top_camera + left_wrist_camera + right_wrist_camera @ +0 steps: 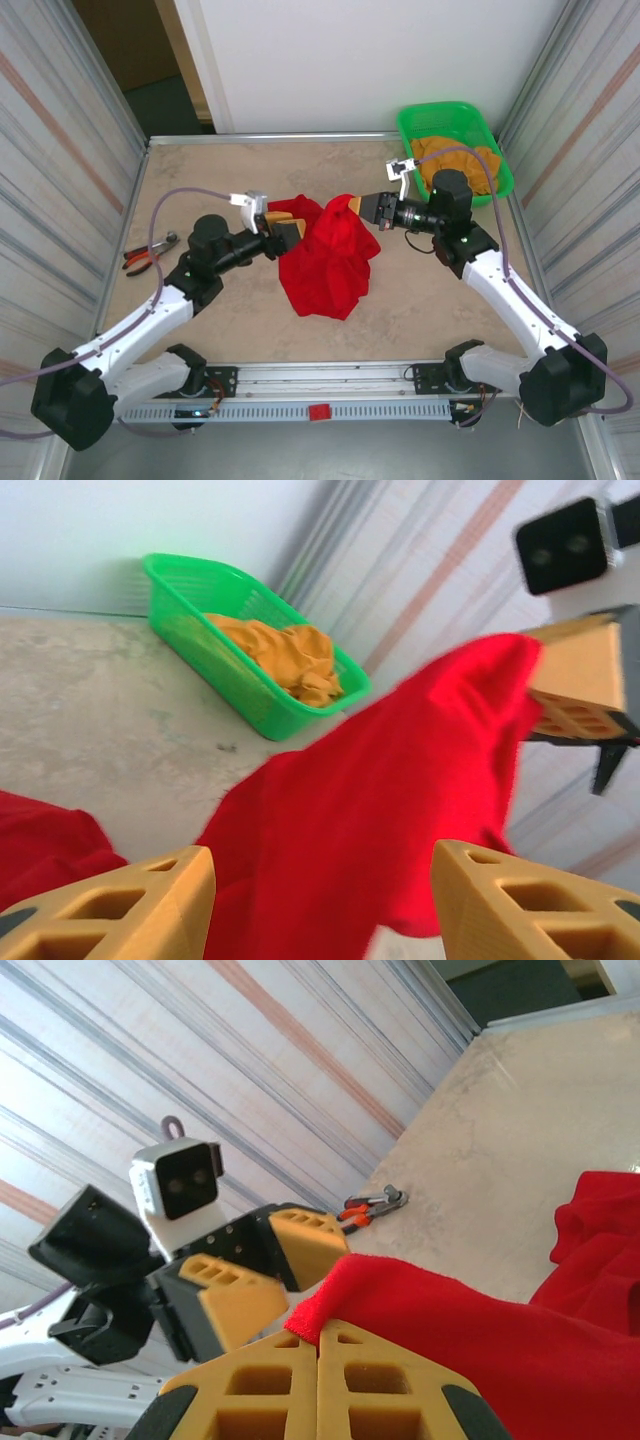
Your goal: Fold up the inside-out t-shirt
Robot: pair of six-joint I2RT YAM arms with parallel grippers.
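right pincer (318, 1338) is only pinching the t-shirt (326, 262) by its edge mid-frame, left pincer (322, 868) spread wide, so it might slip free and bunch up

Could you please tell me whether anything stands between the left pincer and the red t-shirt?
Nothing visible does. The open left pincer sits right at the red t-shirt, with fabric hanging just ahead of it; the right pincer is shut on an edge of the shirt.
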